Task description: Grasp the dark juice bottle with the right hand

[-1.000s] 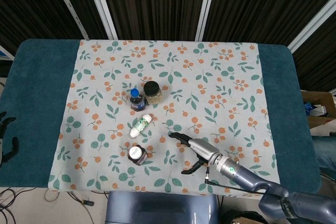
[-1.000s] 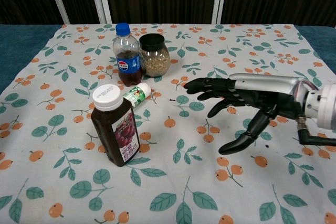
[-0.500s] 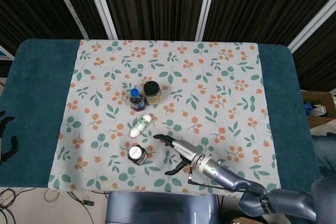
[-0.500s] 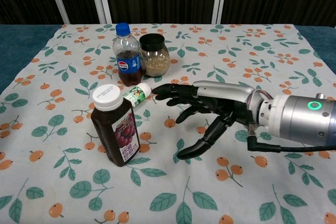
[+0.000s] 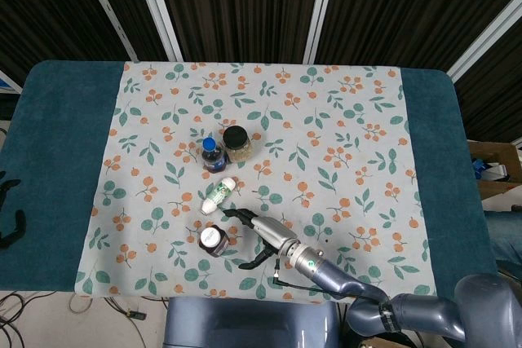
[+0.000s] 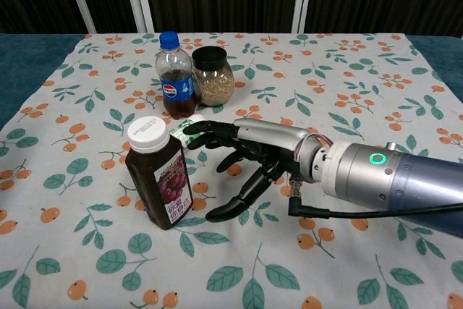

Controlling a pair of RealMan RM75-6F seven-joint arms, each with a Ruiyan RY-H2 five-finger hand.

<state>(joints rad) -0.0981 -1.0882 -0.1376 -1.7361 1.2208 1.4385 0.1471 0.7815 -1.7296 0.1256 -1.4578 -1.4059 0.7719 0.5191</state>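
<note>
I find the dark juice bottle (image 6: pixel 158 173) standing upright on the floral cloth (image 6: pixel 347 85), near the front edge and left of centre, its white cap (image 5: pixel 212 238) being all that reads clearly from the head view. My right hand (image 6: pixel 242 161) is just beside it on its right, spread wide and holding nothing, with the upper fingers (image 6: pixel 210 132) reaching behind the bottle's shoulder and the thumb low near its base; I cannot confirm any contact with the bottle from either view. Count of items on the cloth: four, namely one dark juice bottle, one cola bottle (image 6: pixel 174 75) with a blue cap, one glass jar (image 6: pixel 213 75) with a black lid and pale granular fill, and one small white bottle (image 5: pixel 218 196) lying on its side. The cola bottle and jar stand touching or nearly so, farther back. In the chest view the small white bottle is largely hidden behind my fingers, only a bit of its green label showing. The left hand (image 5: pixel 8 218) is cut off at the left frame edge in the head view, over the teal table (image 5: pixel 57 152) margin; I cannot tell how its fingers lie. The right forearm is cut off at the right and bottom frame edges. Open cloth extends to the right of the hand and across the far half, and the bottle stands close to the cloth's front edge.
</note>
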